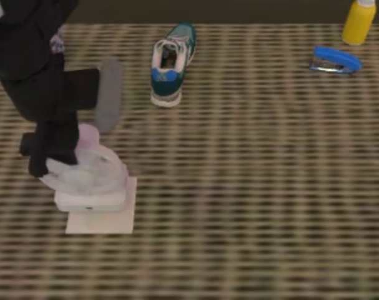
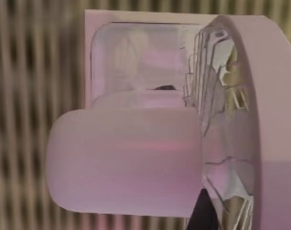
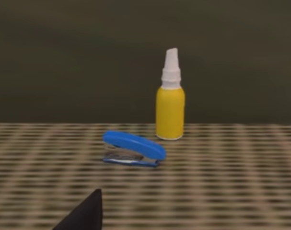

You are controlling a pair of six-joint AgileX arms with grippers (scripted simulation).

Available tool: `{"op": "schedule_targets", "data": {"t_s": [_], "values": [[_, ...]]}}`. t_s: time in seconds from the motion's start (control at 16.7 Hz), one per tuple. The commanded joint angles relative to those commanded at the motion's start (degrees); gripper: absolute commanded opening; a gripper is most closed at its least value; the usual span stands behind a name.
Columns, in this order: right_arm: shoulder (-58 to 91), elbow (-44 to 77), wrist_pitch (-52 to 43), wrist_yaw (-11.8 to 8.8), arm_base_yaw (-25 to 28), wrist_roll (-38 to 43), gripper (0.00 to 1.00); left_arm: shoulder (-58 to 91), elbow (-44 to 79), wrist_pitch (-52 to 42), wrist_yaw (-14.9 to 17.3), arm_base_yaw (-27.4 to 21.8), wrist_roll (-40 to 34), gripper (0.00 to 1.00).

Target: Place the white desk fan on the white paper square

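Note:
The white desk fan [image 1: 89, 178] is held at the table's left with its blocky base [image 1: 89, 201] just above the white paper square [image 1: 105, 220]. The base covers the sheet's upper left part. My left gripper [image 1: 42, 159] holds the fan's left side. In the left wrist view the cylindrical motor housing [image 2: 126, 163] and the grilled disc head [image 2: 260, 120] fill the picture. The base [image 2: 135, 57] and the paper square [image 2: 87, 52] lie behind them. Only a black tip of that gripper [image 2: 203, 213] shows, beside the housing. My right gripper [image 3: 87, 218] is parked out of the top view.
A teal and white shoe [image 1: 172, 62] lies at the back middle. A blue stapler [image 1: 334, 60] and a yellow bottle [image 1: 358, 22] are at the back right. The right wrist view shows the stapler [image 3: 133, 149] and bottle [image 3: 170, 100] too. A woven mat covers the table [image 1: 258, 187].

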Motion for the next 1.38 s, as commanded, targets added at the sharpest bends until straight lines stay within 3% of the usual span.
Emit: {"op": "schedule_targets", "data": {"t_s": [0.48,1.26,1.38], "values": [[0.00,0.00,0.00,0.00,0.00,0.00,1.00,0.66,-5.30,5.63,0.17,0.08,-0.04,0.00],[0.00,0.00,0.00,0.00,0.00,0.00,1.00,0.66,-5.30,5.63,0.17,0.08,-0.04,0.98],[0.00,0.00,0.00,0.00,0.00,0.00,1.00,0.66,-5.30,5.63,0.17,0.08,-0.04,1.00]]}}
